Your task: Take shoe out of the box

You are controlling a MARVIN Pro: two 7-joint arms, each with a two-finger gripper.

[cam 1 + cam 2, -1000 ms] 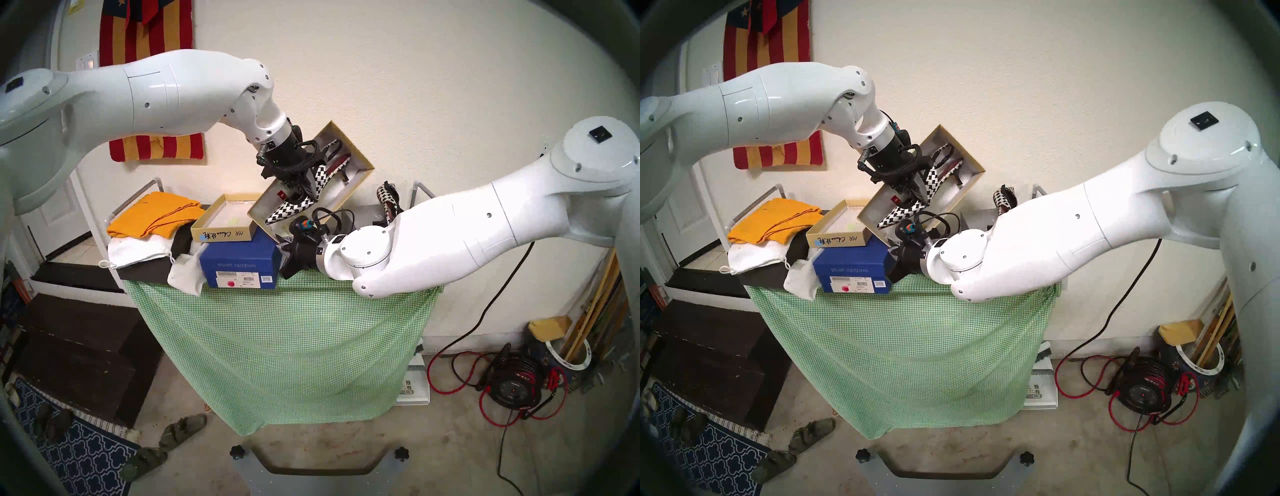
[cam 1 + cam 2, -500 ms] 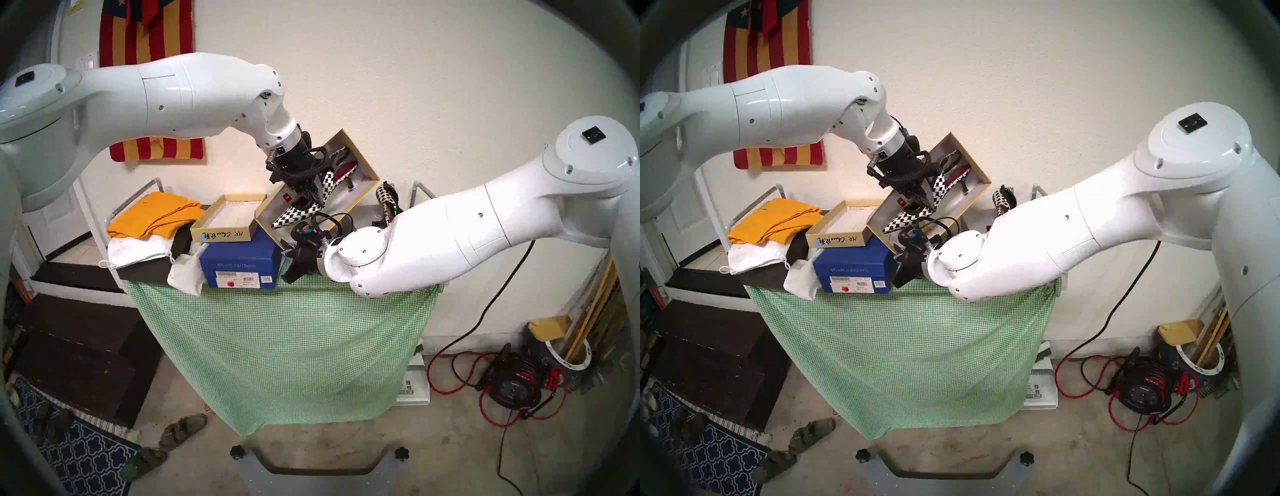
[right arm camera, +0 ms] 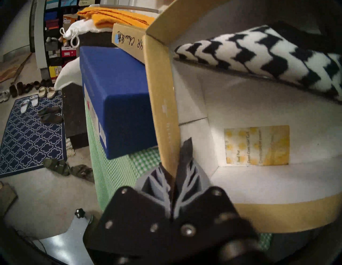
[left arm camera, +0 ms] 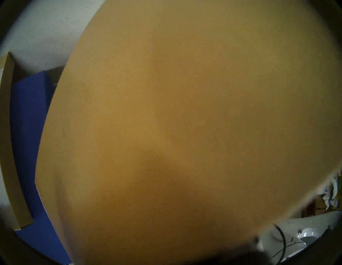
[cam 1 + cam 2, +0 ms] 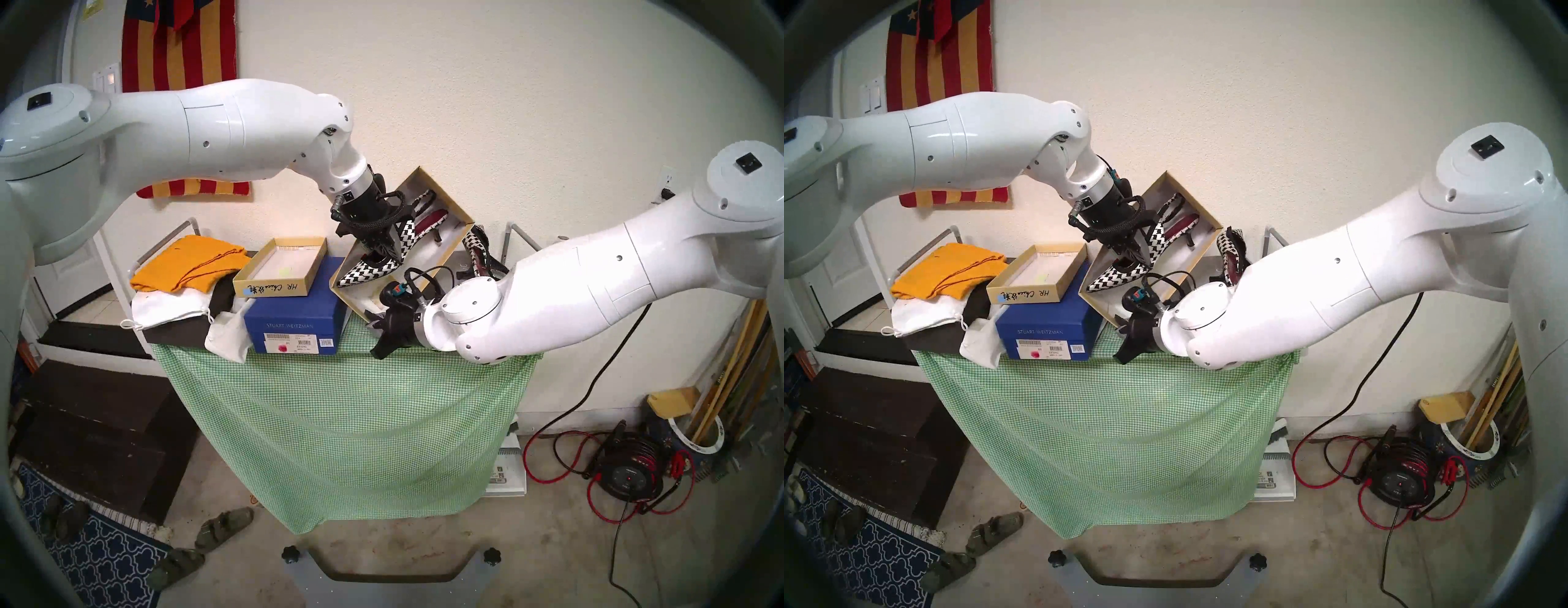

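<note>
Now the right gripper [image 3: 173, 175] has its jaws clenched on the tilted box [image 5: 460, 231] wall; the left gripper [image 5: 388, 250], jaws clenched, grasps the shoe [image 5: 369, 271] inside, at the box's 9 o'clock side.

**Obscured and indeterminate items**

The left wrist view is almost wholly filled by a blurred tan cardboard surface [image 4: 185, 120], likely the tilted tan shoebox [image 5: 460, 212]. One of the left gripper's [image 5: 388, 250] fingers shows in front of a black-and-white zigzag pump [image 5: 369, 269]. The second zigzag pump [image 5: 477, 250] is partly covered by the right arm.
</note>
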